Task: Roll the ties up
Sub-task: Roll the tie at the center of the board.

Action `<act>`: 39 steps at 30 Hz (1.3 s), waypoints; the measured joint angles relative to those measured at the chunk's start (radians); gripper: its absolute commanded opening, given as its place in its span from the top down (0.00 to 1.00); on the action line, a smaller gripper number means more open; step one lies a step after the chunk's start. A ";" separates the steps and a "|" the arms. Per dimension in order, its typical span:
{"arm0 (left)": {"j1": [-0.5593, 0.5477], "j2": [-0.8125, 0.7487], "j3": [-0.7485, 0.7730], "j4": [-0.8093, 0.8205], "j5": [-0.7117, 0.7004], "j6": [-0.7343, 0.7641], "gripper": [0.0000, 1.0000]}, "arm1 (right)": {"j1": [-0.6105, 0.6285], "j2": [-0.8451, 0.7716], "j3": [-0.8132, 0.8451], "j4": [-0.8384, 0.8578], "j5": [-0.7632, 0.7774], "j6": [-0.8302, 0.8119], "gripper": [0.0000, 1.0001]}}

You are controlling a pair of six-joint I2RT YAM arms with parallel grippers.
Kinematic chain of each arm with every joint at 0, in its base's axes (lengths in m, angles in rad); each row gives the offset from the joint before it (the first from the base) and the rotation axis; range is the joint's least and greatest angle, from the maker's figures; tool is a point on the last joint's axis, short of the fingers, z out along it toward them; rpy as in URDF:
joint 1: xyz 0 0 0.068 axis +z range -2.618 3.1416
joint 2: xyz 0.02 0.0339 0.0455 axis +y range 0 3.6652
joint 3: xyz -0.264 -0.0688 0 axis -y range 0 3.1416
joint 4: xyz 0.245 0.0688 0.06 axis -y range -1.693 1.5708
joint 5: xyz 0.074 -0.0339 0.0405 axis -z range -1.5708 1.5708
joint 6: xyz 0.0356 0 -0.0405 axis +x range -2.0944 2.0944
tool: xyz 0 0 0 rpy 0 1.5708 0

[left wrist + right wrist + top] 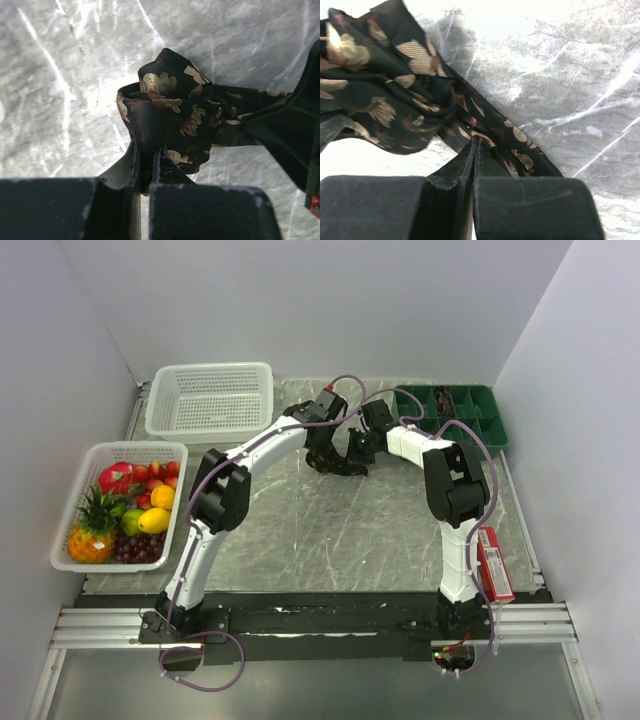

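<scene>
One dark tie (pixel 343 462) with a tan leaf pattern lies bunched on the marble table between my two grippers. In the left wrist view the tie (pixel 172 107) forms a loose, partly rolled bundle, and my left gripper (pixel 147 150) is shut on a fold at its near edge. In the right wrist view the tie (pixel 395 95) is bunched at the upper left with a flat band running down to the right, and my right gripper (pixel 476 142) is shut on that band. In the top view the left gripper (pixel 325 455) and right gripper (pixel 362 452) almost touch.
An empty white basket (pixel 210 400) stands at the back left. A second white basket (pixel 122 505) with toy fruit is at the left edge. A green divided tray (pixel 455 415) is at the back right. A red box (pixel 494 565) lies by the right arm's base.
</scene>
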 measured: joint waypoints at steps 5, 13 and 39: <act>0.000 0.000 0.011 -0.018 -0.047 0.022 0.99 | 0.000 0.002 0.002 -0.002 0.003 0.000 1.00; 0.000 0.000 0.018 -0.033 -0.117 0.040 0.99 | 0.000 0.002 0.002 0.000 -0.001 0.000 1.00; -0.053 0.009 0.045 -0.030 -0.204 0.096 0.99 | -0.050 -0.093 -0.244 0.477 -0.232 0.281 1.00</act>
